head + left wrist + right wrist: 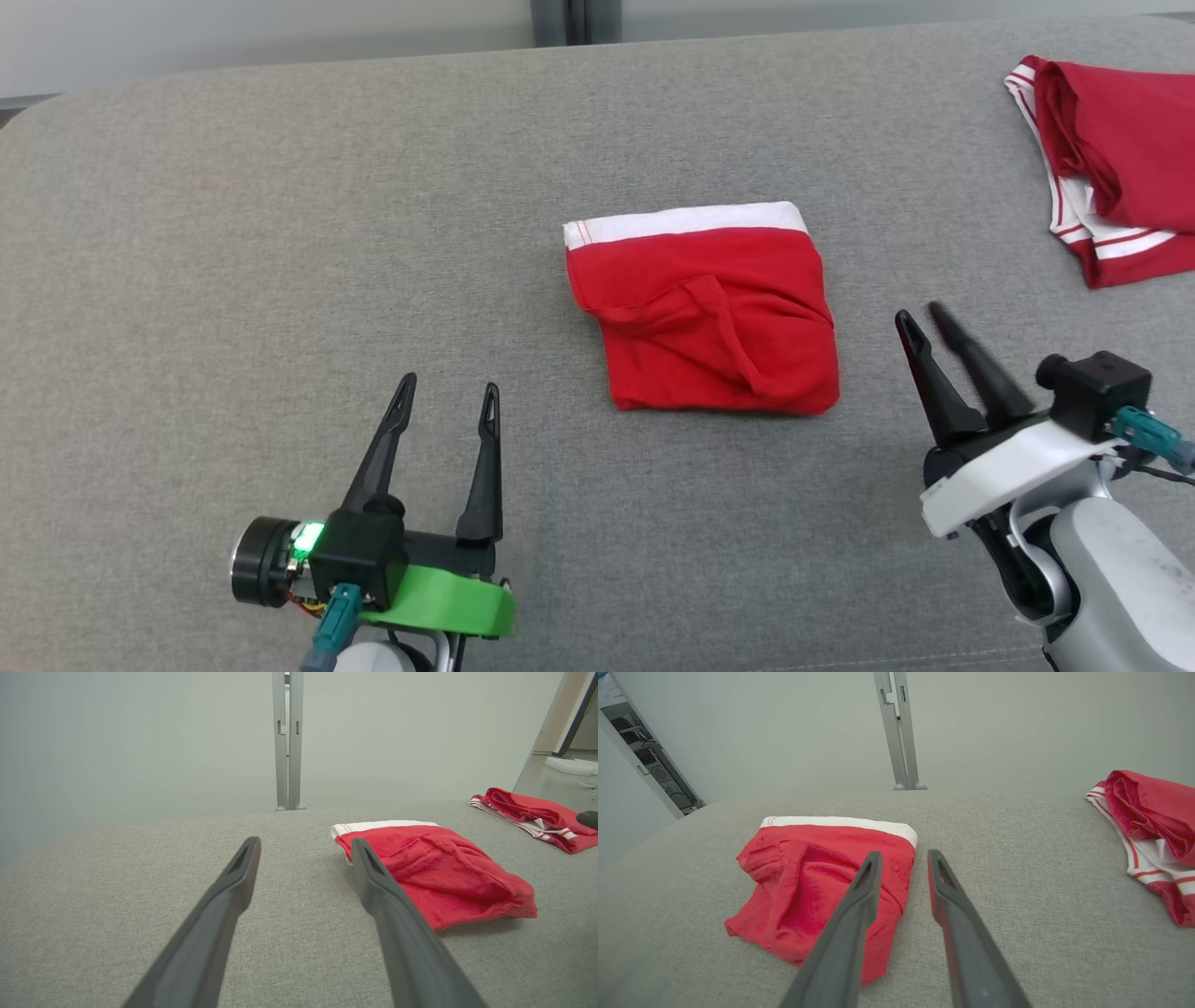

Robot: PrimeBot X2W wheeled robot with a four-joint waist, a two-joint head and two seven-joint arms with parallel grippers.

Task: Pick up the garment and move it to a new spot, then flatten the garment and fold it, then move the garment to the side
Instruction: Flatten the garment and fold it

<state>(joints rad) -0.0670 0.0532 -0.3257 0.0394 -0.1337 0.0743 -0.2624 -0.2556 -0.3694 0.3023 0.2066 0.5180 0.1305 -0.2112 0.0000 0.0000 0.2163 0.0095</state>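
Evidently the garment [700,317] is already folded into a compact red square, white waistband on the far side. It lies flat on the grey tabletop [280,233], ahead of and between both end effectors, touched by neither. The left end effector [448,383] is held wide open and empty. The right end effector [920,314] is parted more narrowly with nothing gripped, near the garment's right edge, presumably for the move aside. A second red garment [1111,159] is bunched beyond the right end effector, so that side is partly taken.

No writing, brand, number or sign can be read on the red garment [709,317] or elsewhere.
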